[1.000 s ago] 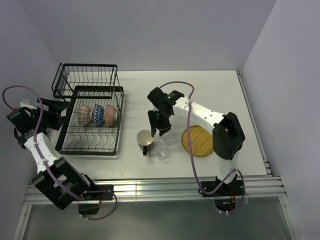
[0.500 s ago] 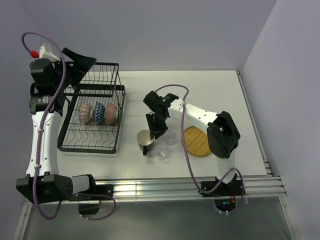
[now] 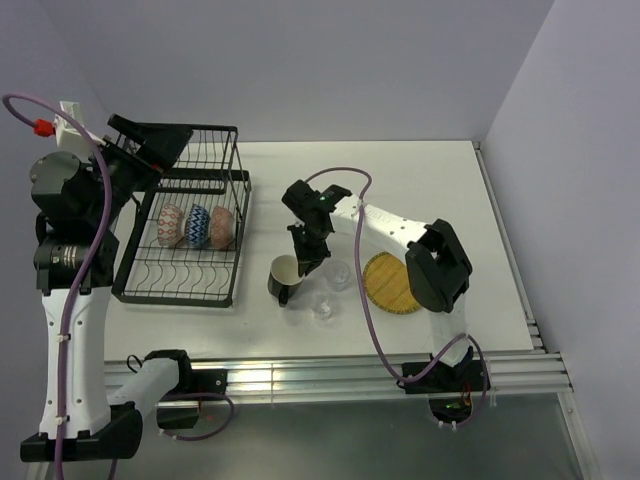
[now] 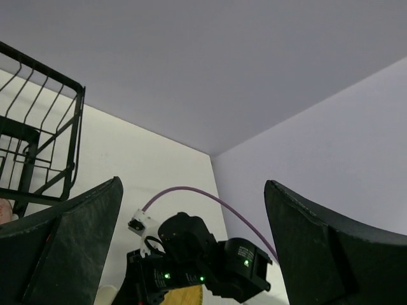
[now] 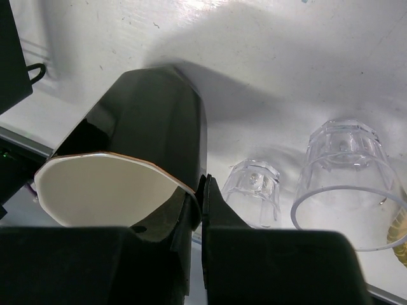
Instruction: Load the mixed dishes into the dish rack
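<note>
From above, the big black wire dish rack sits by the left edge of the white bench. Three little patterned bowls stand in it in a row: the red and white bowl, the blue bowl and the orange-red bowl. The left tool is up high over the rack's far end. The right tool is at the dark mug with a cream inside, near the middle of the bench. One small clear glass and a second clear glass stand just beside the mug. The yellow round plate lies to their right.

From the left wrist, the left tool is wide open and holds nothing.

From the right wrist, the right tool pinches the tilted mug's rim tight.
</note>
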`<state>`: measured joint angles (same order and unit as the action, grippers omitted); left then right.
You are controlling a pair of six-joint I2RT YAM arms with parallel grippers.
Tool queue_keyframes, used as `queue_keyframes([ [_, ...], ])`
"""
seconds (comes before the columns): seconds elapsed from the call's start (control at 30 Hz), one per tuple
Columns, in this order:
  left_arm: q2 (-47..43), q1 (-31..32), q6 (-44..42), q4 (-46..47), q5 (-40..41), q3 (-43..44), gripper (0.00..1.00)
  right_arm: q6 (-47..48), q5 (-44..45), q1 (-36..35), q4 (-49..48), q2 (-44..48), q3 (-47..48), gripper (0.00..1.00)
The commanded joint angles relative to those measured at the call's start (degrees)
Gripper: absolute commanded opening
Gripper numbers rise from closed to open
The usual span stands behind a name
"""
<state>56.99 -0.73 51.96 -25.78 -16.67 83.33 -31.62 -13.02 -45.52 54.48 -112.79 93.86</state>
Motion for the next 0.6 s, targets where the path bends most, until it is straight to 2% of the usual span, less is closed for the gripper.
queue_keyframes([
  [0.0,0.58,0.21,-1.78,-2.08,-5.99,-1.57,0.99,-0.02,-1.31,-0.27,-1.3,0.82,3.87,0.0],
  [0.1,-0.56,0.29,3.74,-1.64,-10.82,-5.28,0.99,0.41,-0.87,-0.01,-1.39,3.62,5.53,0.0],
  [0.27,-6.08,3.9,4.46,1.69,-14.96,-8.18,0.99,-0.9,-4.64,2.62,-2.62,8.72,6.24,0.0],
  [0.33,-7.24,3.9,5.68,3.02,-17.86,-8.8,0.99,-2.04,-8.59,4.63,-3.94,12.32,5.54,0.0],
  [0.43,-8.39,3.98,5.78,-1.19,-22.08,-9.67,0.98,-3.89,-14.83,7.01,-7.01,17.24,5.1,0.0],
  [0.57,-12.24,4.16,10.16,-1.91,-26.57,-14.33,0.96,-8.1,-21.51,9.12,-16.47,23.75,3.26,0.0],
])
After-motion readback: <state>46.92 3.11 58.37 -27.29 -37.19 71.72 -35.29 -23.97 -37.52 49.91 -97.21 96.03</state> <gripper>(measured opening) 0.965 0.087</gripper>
